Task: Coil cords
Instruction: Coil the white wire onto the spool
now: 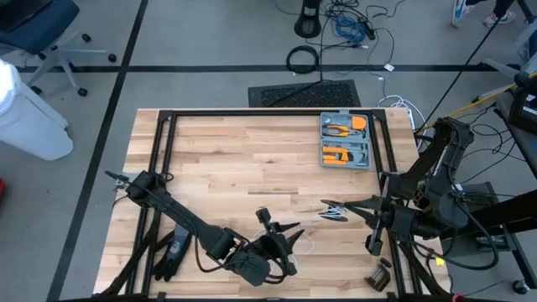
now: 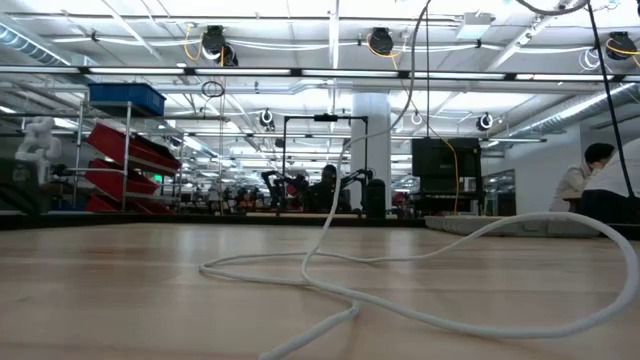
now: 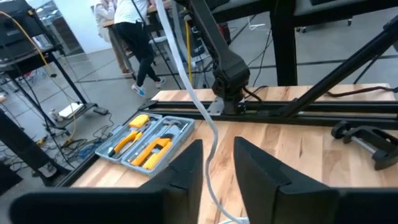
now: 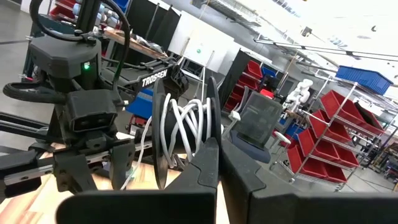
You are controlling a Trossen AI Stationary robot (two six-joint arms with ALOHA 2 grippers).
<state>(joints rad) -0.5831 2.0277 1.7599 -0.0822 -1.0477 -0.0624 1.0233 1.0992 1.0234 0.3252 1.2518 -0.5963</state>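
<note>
The right gripper (image 4: pixel 214 155) is pinching the rim of a black spool wound with thin white cord (image 4: pixel 186 127) above the wooden table (image 1: pixel 226 159) near its right edge; the left gripper (image 3: pixel 217 165) (fingers partly apart) is straddling the trailing strand by the front edge, centre boards lying open

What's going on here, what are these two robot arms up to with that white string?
They are winding up a white cord. The right gripper is shut on a black spool that carries the wound cord, held above the wooden table. The left gripper sits near the table's front edge with the loose end of the cord running between its fingers, which are not clamped on it. More cord lies slack on the tabletop. A grey tray of orange tools sits untouched farther back.
</note>
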